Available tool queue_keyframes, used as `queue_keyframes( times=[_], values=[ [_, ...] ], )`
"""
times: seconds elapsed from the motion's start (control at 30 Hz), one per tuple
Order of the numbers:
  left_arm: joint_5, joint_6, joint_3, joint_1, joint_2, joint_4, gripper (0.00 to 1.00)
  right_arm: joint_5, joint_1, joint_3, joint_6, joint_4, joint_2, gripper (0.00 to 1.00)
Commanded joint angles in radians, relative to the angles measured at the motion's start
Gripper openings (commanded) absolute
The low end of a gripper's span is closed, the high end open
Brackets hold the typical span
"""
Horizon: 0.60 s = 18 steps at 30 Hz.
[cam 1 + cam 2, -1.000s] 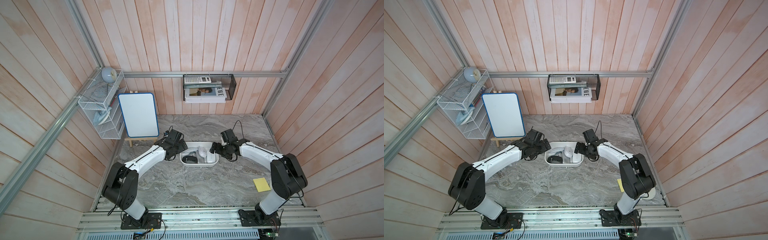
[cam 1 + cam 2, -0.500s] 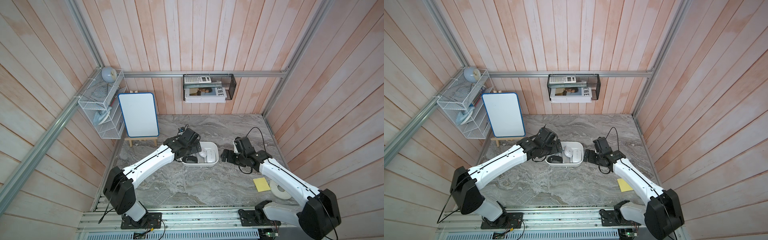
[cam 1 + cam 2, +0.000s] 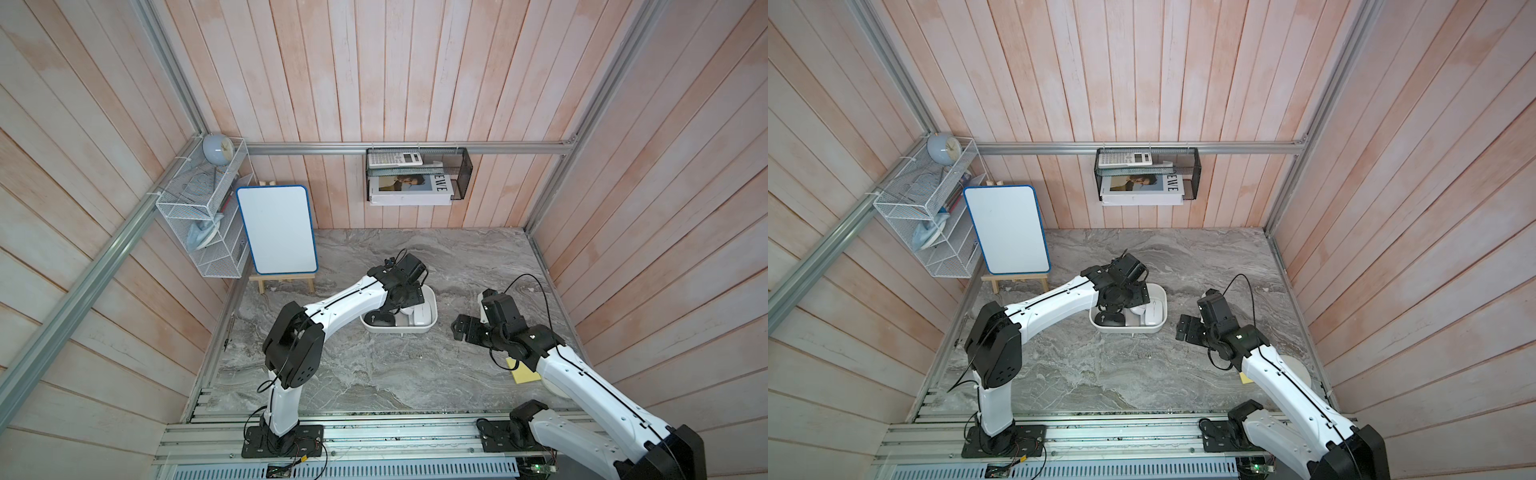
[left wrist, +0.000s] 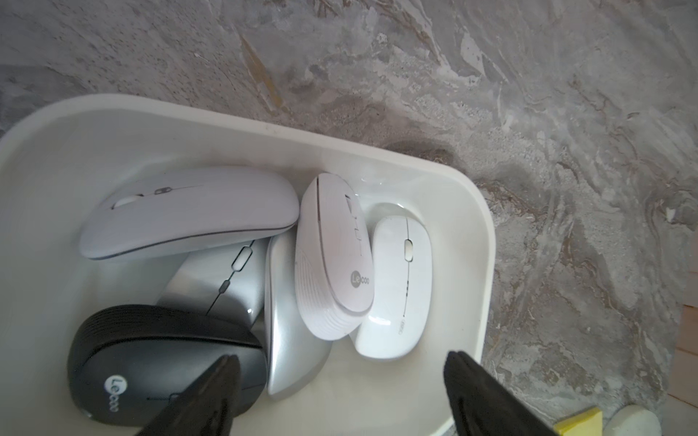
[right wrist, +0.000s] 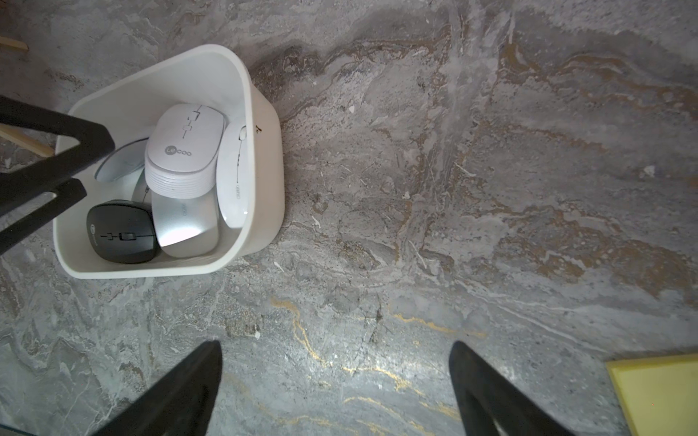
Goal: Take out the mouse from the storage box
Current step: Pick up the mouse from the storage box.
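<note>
L hand (image 4: 340, 392) open over storage box (image 4: 479, 234), black mouse (image 4: 151, 362) under one finger; R hand (image 5: 336, 389) open, well apart.

One storage box (image 4: 479, 241) is seen on the desk (image 4: 566, 113), below the left fingers (image 4: 211, 396). Six mice are counted inside it: three white, two silver and one black. The black mouse (image 4: 151, 351) lies under one left finger; a flat white mouse (image 4: 189, 211) lies farthest ahead of the fingers; a ribbed white mouse (image 4: 332, 260) and a glossy white mouse (image 4: 396, 287) lie ahead of the gap between the fingers, nearer the other one. The two silver mice (image 4: 291, 339) are partly covered. One yellow notepad (image 5: 657, 396) is seen beside the right fingers (image 5: 487, 392). Two arms are counted, two fingers on each.
</note>
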Motion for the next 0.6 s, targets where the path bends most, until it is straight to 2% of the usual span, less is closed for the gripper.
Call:
queue_keyframes(
  times=[0.0, 0.47, 0.57],
  values=[
    [-0.009, -0.005, 0.044, -0.005, 0.032, -0.006, 0.87, 0.026, 0.004, -0.034, 0.012, 0.019, -0.028, 0.98],
    [-0.007, -0.019, 0.100, 0.000, 0.168, -0.001, 0.81, 0.046, 0.005, -0.074, 0.018, 0.045, -0.068, 0.98],
    [0.008, -0.018, 0.099, 0.000, 0.181, 0.016, 0.77, 0.046, 0.005, -0.076, 0.015, 0.047, -0.061, 0.98]
  ],
)
